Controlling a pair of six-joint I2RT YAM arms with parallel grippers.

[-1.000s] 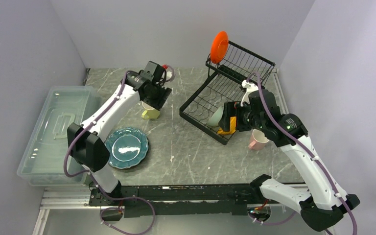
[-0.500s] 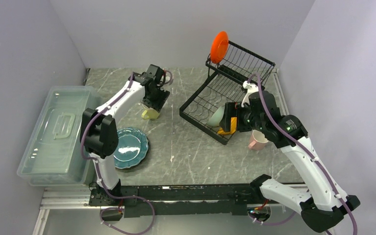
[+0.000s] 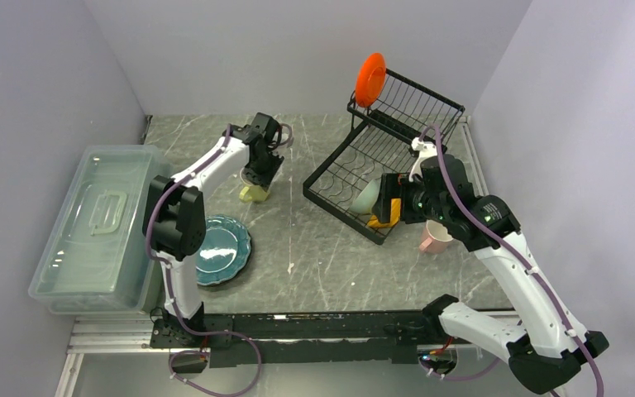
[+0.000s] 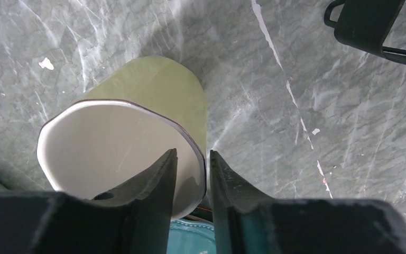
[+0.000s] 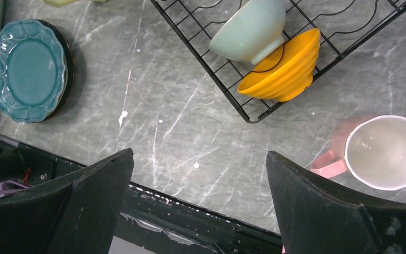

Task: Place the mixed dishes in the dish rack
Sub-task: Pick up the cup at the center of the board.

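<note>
Swinging its elbow inward, the left arm has lowered the left fingers point(image 4: 165, 177) onto the pale yellow mug point(image 4: 121, 127) and narrowed them; the right arm has not shifted. Nearest the bases, the teal plates point(image 3: 219, 248) lie stacked on the table point(image 3: 314, 256) beside the clear lidded bin point(image 3: 91, 223). To the right, the pink mug point(image 5: 386, 151) stands upright just outside the dish rack point(image 3: 343, 169), and the right fingers point(image 5: 103, 185) hang spread wide above that corner, holding nothing. At the near corner of the rack's lower tray, the orange-yellow bowl point(image 5: 285, 69) leans with the pale green bowl point(image 5: 248, 32) against it. Farther back, left of the rack, the yellow mug sits on the table with one left finger inside its rim and one outside (whether they actually pinch the wall I cannot tell). Farthest, the small orange-red plate point(image 3: 370, 78) stands on edge at the raised basket's left corner
</note>
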